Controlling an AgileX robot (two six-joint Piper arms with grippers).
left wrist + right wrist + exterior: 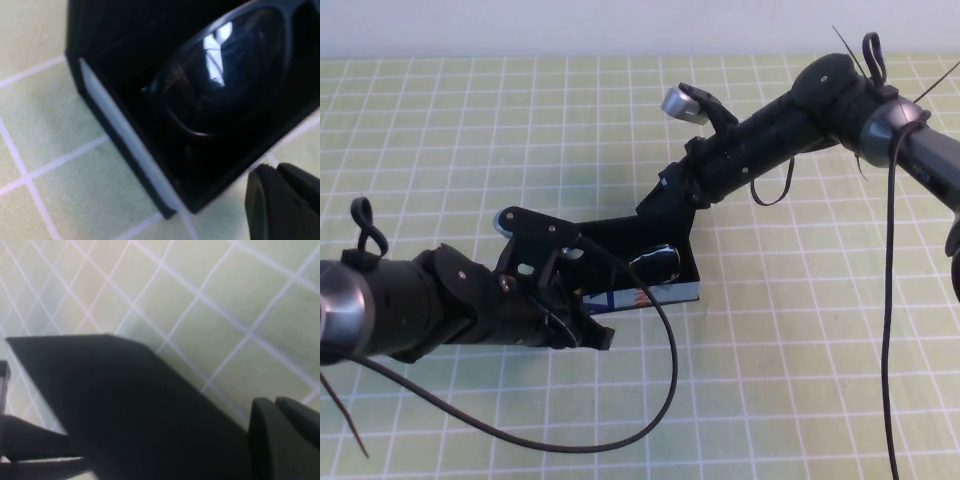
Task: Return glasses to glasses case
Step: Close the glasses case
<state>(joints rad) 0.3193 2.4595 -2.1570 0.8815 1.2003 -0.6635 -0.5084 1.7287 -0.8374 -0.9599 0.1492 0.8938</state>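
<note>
The black glasses case lies open at the table's middle, its white-blue printed edge facing me. The glasses lie inside it; a dark shiny lens and black frame show in the left wrist view, inside the case's wall. My left gripper is shut and empty, just outside the case's near left corner; it also shows in the left wrist view. My right gripper is shut at the case's far edge, beside a black flat lid surface; it also shows in the right wrist view.
The table is covered with a green mat with a white grid. A black cable loops from the left arm over the mat in front of the case. The right arm's cable hangs down on the right.
</note>
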